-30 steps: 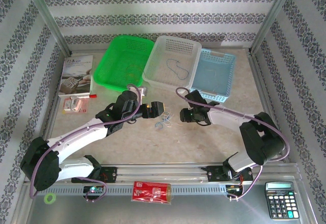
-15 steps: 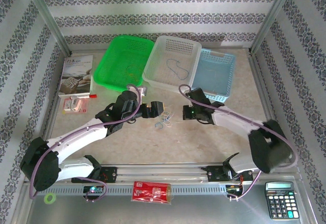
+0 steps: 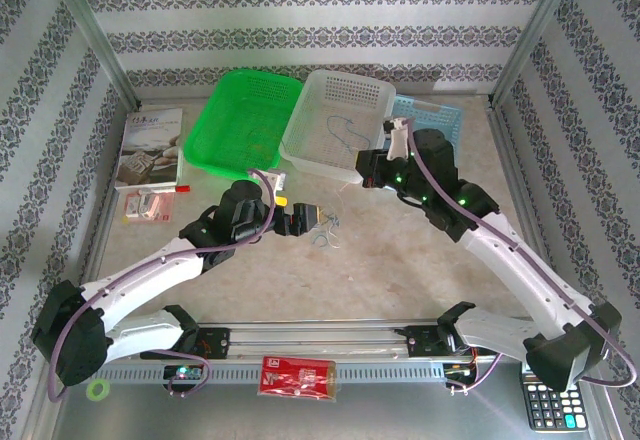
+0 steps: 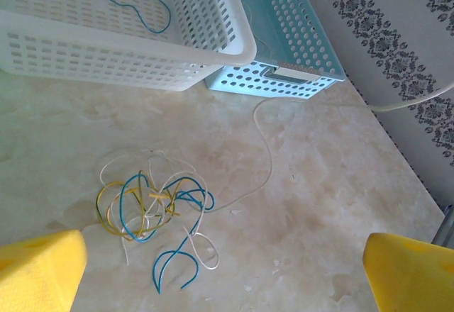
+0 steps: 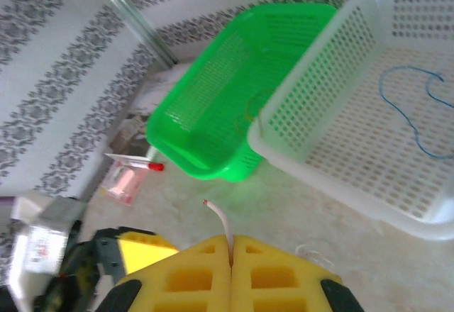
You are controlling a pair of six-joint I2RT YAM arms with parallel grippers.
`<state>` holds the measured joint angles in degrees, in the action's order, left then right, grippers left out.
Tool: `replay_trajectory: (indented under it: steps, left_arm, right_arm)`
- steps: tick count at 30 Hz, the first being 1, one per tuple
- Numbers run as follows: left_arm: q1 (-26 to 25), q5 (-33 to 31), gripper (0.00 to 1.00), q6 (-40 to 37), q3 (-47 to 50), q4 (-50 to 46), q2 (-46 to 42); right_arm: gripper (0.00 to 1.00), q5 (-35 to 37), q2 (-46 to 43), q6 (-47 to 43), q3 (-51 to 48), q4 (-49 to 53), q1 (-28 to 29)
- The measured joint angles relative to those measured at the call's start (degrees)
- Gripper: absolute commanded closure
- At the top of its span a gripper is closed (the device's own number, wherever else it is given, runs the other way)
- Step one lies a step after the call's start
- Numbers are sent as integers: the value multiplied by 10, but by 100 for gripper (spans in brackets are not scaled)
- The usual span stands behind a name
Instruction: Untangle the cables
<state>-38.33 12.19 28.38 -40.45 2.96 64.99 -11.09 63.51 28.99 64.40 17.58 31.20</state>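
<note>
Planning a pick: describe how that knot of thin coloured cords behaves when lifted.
Probably floppy: the knot of thin yellow, blue and white cords lies in slack loops. Likely light, being so thin. Interlaced strands suggest one clump.

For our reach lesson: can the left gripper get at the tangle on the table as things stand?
Probably yes. The left gripper stands open just short of the tangle, which lies on bare table with nothing between them; the white basket sits farther back.
</note>
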Motion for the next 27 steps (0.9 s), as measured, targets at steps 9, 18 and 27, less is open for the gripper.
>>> replay_trajectory:
  steps: [9,18,27]
  left_arm:
    - [-1,36,0,-41,5,48,13]
    - [-13,64,8,-60,5,108,68]
    - [-18,39,20,-60,25,172,107]
  right_arm:
    - [100,-29,4,22,55,-1,14]
    - [100,-38,17,37,109,-2,40]
    - [100,-38,17,41,141,-6,51]
